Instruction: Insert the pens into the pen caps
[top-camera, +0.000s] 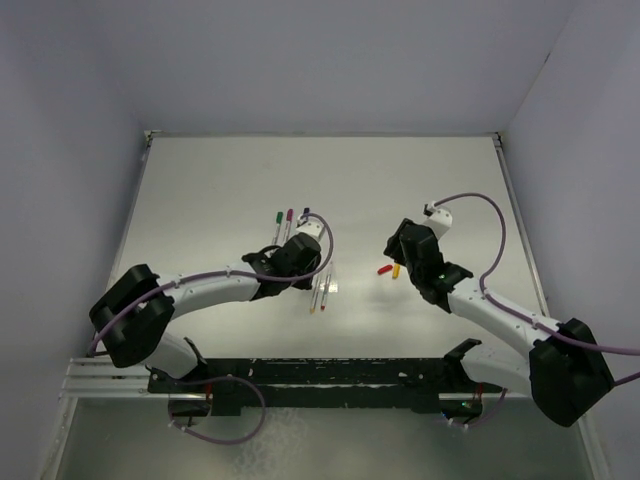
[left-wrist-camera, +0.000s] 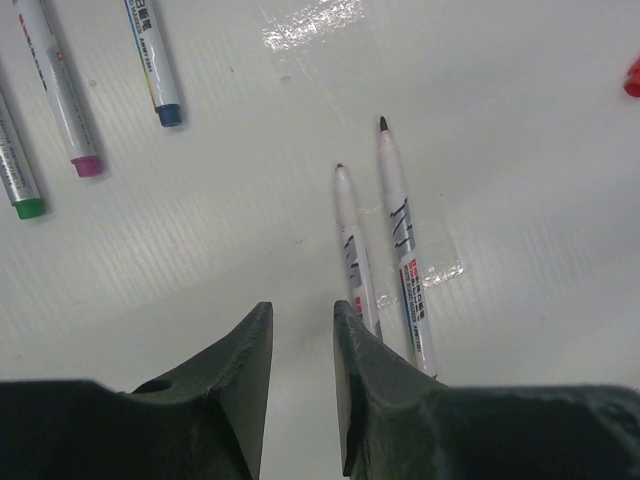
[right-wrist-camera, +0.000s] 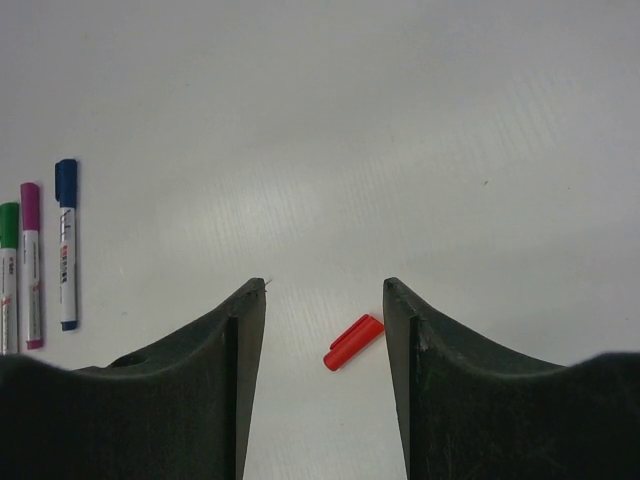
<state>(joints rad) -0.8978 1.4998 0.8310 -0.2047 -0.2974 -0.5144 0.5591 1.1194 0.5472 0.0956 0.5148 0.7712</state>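
While the left pincer and right pincer gape empty, three pens sit capped.

Five marker pens, two loose caps
Three capped: green pen, purple pen, blue pen; two uncapped pens; one red cap, one yellow cap.

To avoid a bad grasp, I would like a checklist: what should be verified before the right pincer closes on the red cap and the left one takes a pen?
1. Red cap between the fingers of the right pincer: not ok; it lies on the table, well below them.
2. Right pincer open and empty: ok.
3. Yellow cap clear of those fingers: cannot tell; the wrist view does not show it.
4. Left pincer empty: ok.
5. Left pincer centred over an uncapped pen: not ok; both lie beside its gap.
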